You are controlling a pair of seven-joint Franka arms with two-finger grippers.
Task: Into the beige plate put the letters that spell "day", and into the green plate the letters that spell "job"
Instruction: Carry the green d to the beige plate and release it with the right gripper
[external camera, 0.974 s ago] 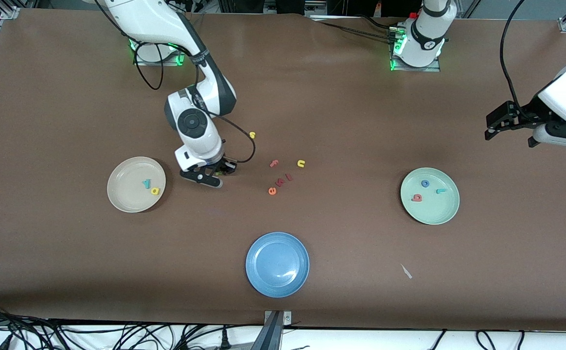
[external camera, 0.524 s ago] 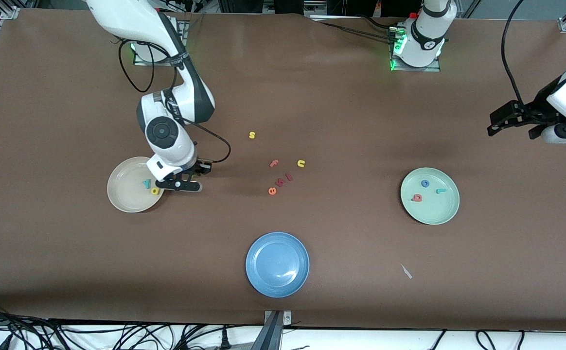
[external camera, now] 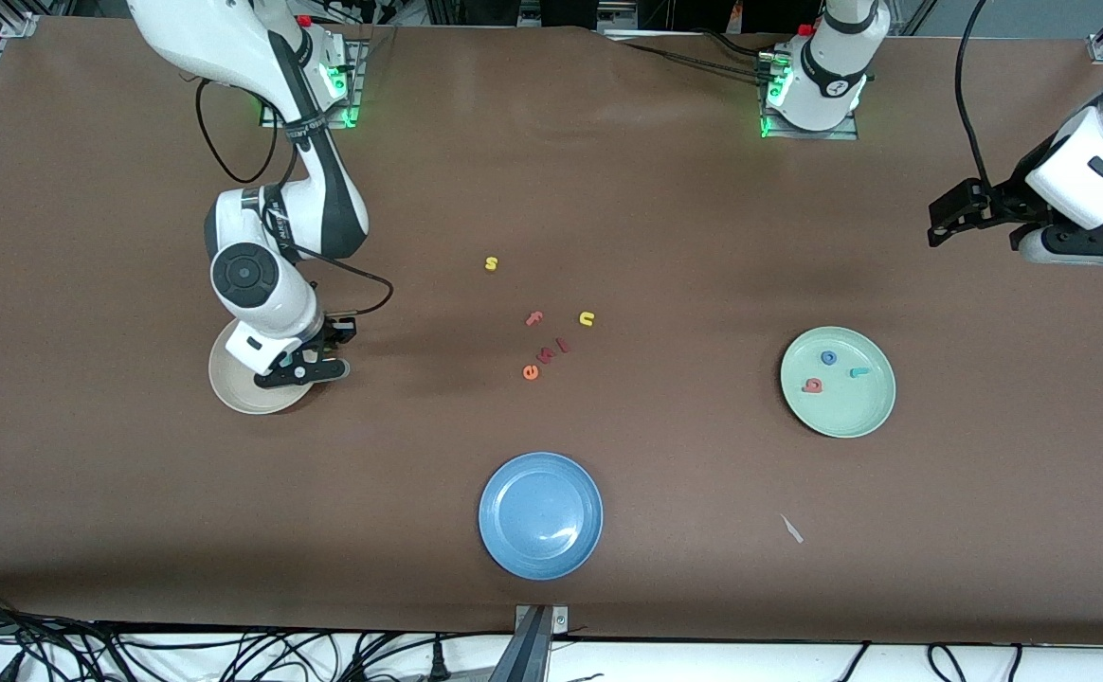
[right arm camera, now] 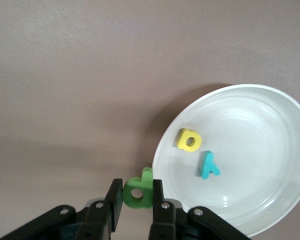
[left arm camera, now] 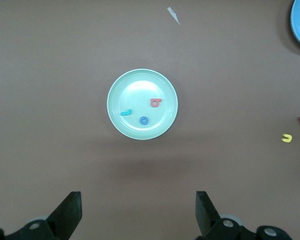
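Right gripper [right arm camera: 136, 200] clamped on the green d [right arm camera: 139, 190], letter pinched between the two fingers [right arm camera: 113, 200], held up in the air over the rim of the beige plate [right arm camera: 285, 200] at the edge toward the middle of the table. In the front view the right gripper [external camera: 310, 365] sits over that same plate edge; d itself hidden there by the wrist. Beige plate [external camera: 229, 384] lies toward the right arm's end of the table.

In the beige plate: yellow a [right arm camera: 188, 139] and teal y [right arm camera: 208, 165], just beside each other, both flat on the plate floor, apart from the held d.

Left gripper [external camera: 964, 213] waits up in the air over bare table at the left arm's end, jaws spread wide, holding nothing; its two fingers [left arm camera: 70, 212] show well apart in the left wrist view.

Green plate [external camera: 869, 412] toward the left arm's end, holding teal j [external camera: 859, 372], blue o [external camera: 828, 357], salmon b [external camera: 812, 385], all three apart from each other. Same three in the left wrist view: j [left arm camera: 126, 112], o [left arm camera: 144, 120], b [left arm camera: 155, 102] in the green plate [left arm camera: 117, 85].

Mid table, loose letters: yellow s [external camera: 491, 263], pink f [external camera: 534, 319], yellow u [external camera: 587, 319], orange e [external camera: 531, 372], and small red pieces [external camera: 552, 350] between e and u. Blue plate [external camera: 504, 540] nearer the front camera than those letters. Small pale scrap [external camera: 791, 529] on the table nearer the camera than the green plate.
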